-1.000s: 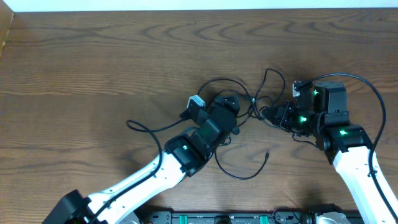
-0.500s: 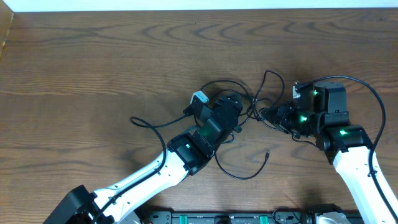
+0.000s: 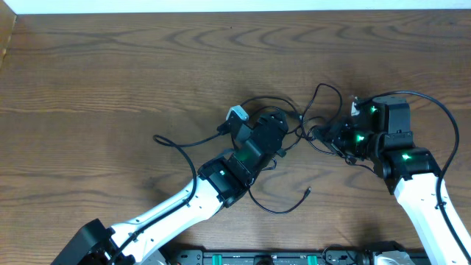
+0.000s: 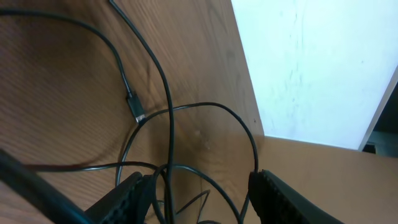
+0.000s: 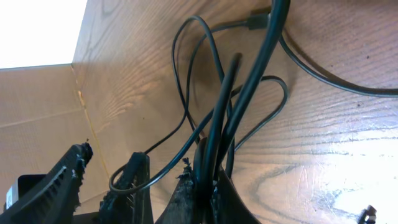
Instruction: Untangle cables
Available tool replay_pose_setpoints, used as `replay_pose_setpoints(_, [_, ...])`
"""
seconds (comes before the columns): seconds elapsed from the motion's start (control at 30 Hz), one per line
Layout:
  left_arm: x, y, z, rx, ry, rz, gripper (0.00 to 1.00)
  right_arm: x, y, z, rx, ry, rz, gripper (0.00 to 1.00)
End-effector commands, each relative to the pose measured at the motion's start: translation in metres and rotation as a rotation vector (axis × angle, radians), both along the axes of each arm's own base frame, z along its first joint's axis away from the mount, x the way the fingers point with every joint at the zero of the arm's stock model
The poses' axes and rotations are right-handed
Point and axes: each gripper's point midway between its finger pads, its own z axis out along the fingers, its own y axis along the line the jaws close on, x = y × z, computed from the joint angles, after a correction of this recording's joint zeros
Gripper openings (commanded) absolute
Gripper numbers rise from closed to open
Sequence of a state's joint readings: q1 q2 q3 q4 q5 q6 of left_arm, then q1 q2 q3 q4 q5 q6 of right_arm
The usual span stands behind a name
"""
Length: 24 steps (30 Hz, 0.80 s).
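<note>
My right tool (image 5: 202, 185) is clenched on a bunch of black cables (image 3: 302, 126) at the middle of the table (image 3: 110, 73), my left tool (image 4: 199, 186) gapes loosely around their loops, and I judge nearly all the untangling remains.

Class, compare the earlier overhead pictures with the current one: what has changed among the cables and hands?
The left hand edged up and right among the cables. The loose plug slid down and left. Nothing was taken or released: the right hand remains shut on cables, and the left is open.
</note>
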<state>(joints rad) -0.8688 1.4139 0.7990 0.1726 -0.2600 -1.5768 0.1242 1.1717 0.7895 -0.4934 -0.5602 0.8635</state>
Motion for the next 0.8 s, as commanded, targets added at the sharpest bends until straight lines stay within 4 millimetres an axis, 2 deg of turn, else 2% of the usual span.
replay_pose_setpoints(0.0, [0.0003, -0.0027, 0.0023, 0.023, -0.018, -0.027, 0.56, 0.002, 0.0016, 0.004, 0.007, -0.003, -0.012, 0.02])
replay_pose_setpoints(0.17, [0.0003, -0.0027, 0.0023, 0.023, -0.018, -0.026, 0.55, 0.004, -0.002, 0.0022, -0.002, 0.007, -0.044, 0.02])
replay_pose_setpoints(0.3, [0.0008, -0.0033, 0.0036, 0.018, -0.023, -0.026, 0.46, 0.0041, -0.0033, 0.0011, -0.01, 0.009, -0.05, 0.01])
replay_pose_setpoints(0.53, [0.002, -0.0046, 0.0068, 0.006, -0.033, -0.026, 0.37, 0.0048, -0.0048, 0.0004, -0.017, 0.009, -0.056, 0.02])
replay_pose_setpoints(0.6, [0.002, -0.0046, 0.0068, 0.006, -0.033, -0.026, 0.3, 0.0048, -0.0048, 0.0004, -0.017, 0.009, -0.056, 0.02])
replay_pose_setpoints(0.73, [0.002, -0.0046, 0.0068, 0.006, -0.033, -0.026, 0.1, 0.0048, -0.0048, 0.0004, -0.017, 0.008, -0.056, 0.02])
replay_pose_setpoints(0.77, [0.0019, -0.0046, 0.0067, 0.007, -0.032, -0.026, 0.08, 0.0047, -0.0048, 0.0004, -0.017, 0.009, -0.056, 0.02])
